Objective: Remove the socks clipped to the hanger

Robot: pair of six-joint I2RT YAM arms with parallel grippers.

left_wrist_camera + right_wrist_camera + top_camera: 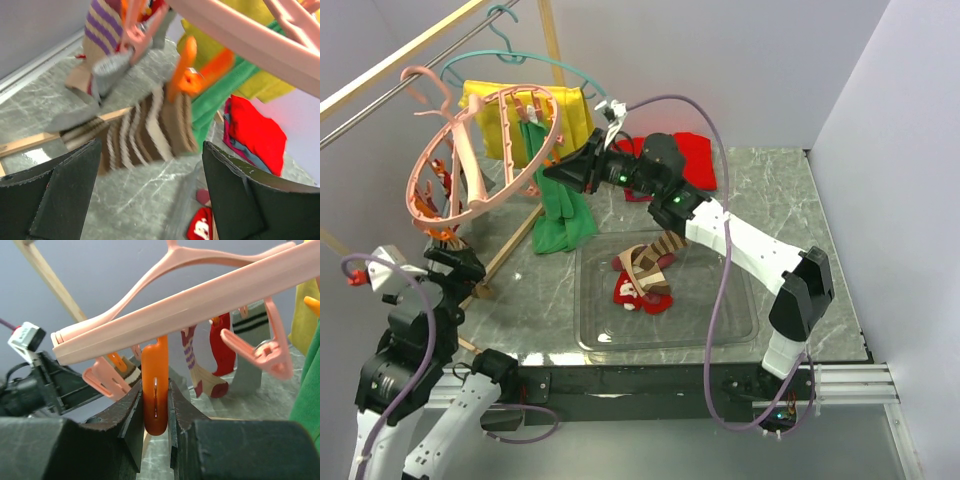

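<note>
Above the table, top view: the pink hanger [472, 150] hung tilted from a wooden rack [440, 42]. The right gripper [553, 172] met its near rim, and the left gripper [458, 262] sat low beneath its left side. Heaped in a clear tray [720, 305] lay loose socks [642, 275], and a green cloth [562, 215] hung down to the table just beside the tray.

Left wrist view: the left gripper [150, 192] stood wide, and between its fingers [60, 195] was seen a brown striped sock [142, 132] held by an orange clip [192, 75]. Behind hung a purple striped sock [102, 30] and a grey sock [107, 70]. Lower down, a red sock [202, 227] bore a white mark too blurred to read.

Right wrist view: the right gripper [155, 412] was closed narrowly on an orange rim clip [155, 385] under the hanger [200, 305]. Beyond hung clipped socks [220, 347], red, purple-striped and grey.
</note>
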